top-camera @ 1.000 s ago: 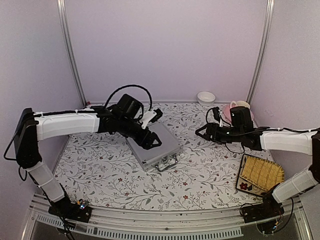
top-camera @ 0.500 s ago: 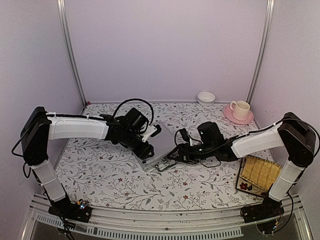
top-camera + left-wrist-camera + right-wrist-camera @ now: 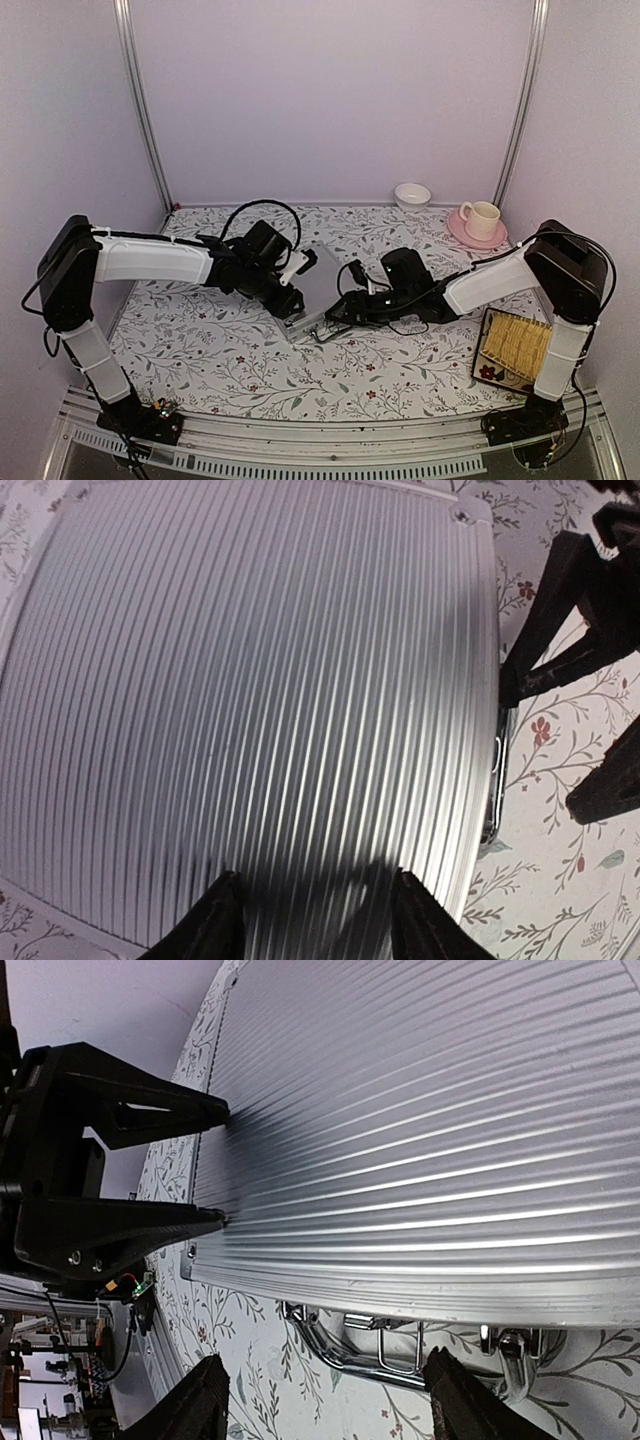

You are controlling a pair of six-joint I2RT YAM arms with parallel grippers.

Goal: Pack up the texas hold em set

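Observation:
The silver ribbed briefcase (image 3: 318, 276) lies shut on the floral table. Its lid fills the left wrist view (image 3: 250, 680) and the right wrist view (image 3: 430, 1110). My left gripper (image 3: 292, 290) is open, with both fingertips resting on the lid near its left edge (image 3: 315, 920). My right gripper (image 3: 336, 315) is open and empty, low at the case's front side. Its fingers straddle the chrome handle (image 3: 390, 1355) and latches, apart from them (image 3: 330, 1405). Chips, cards, dice and marker are out of view.
A cream cup and pink saucer (image 3: 480, 220) and a small white bowl (image 3: 412, 194) stand at the back right. A yellow woven tray (image 3: 522, 345) lies at the near right. Each gripper shows in the other's wrist view, close over the case.
My right arm has swung left from beside the cream cup to the case's handle side. My left gripper has shifted a little toward the near left on the lid.

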